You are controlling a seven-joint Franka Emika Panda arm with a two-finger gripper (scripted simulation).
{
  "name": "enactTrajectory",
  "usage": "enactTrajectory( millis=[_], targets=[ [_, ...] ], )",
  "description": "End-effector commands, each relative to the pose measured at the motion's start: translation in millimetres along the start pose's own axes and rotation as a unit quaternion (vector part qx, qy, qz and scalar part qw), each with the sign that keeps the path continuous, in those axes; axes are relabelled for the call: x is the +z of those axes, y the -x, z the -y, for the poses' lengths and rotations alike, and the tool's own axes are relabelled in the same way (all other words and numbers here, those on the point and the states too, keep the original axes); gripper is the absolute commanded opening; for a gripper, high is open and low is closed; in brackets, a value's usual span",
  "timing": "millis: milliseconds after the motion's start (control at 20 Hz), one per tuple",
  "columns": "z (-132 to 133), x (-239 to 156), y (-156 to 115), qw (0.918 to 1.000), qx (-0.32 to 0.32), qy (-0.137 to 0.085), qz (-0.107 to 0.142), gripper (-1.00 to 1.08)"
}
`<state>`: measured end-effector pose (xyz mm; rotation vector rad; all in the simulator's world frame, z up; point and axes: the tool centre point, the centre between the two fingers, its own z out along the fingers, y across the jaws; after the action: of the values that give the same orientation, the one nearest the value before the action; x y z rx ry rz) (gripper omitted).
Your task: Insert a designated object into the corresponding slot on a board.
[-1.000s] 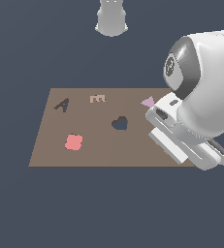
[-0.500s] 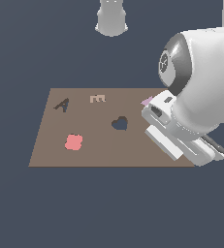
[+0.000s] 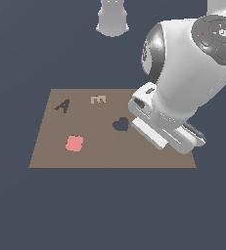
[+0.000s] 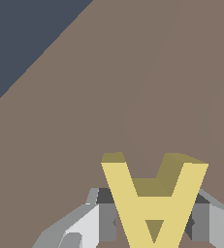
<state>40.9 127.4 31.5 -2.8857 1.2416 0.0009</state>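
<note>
In the wrist view the yellow A-shaped block sits between my gripper's grey fingers, held just above the brown board. In the exterior view the board lies flat, with the dark A-shaped slot at its far corner on that view's left. My arm's white hand hangs over the board's right part, right of the dark heart-shaped hole. The block and fingers are hidden there behind the hand.
A red clover-like piece lies on the board's near left part. A pale E-shaped piece sits at the far edge. The robot's base stands behind the board. The arm's bulk covers the board's right side.
The arm has moved toward the exterior view's left over the board, closer to the heart-shaped hole. The pink triangle seen earlier is now hidden behind the arm.
</note>
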Motion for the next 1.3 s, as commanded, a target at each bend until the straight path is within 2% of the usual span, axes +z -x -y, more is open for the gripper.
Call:
enactTrajectory(
  millis=[0, 550, 1250],
  targets=[
    [-19, -1, -4, 0.9999, -0.012, 0.000, 0.000, -1.00],
    [-122, -4, -37, 0.9966, -0.083, 0.000, 0.000, -1.00],
    [-240, -7, -100, 0.9858, -0.168, 0.000, 0.000, -1.00]
  ],
)
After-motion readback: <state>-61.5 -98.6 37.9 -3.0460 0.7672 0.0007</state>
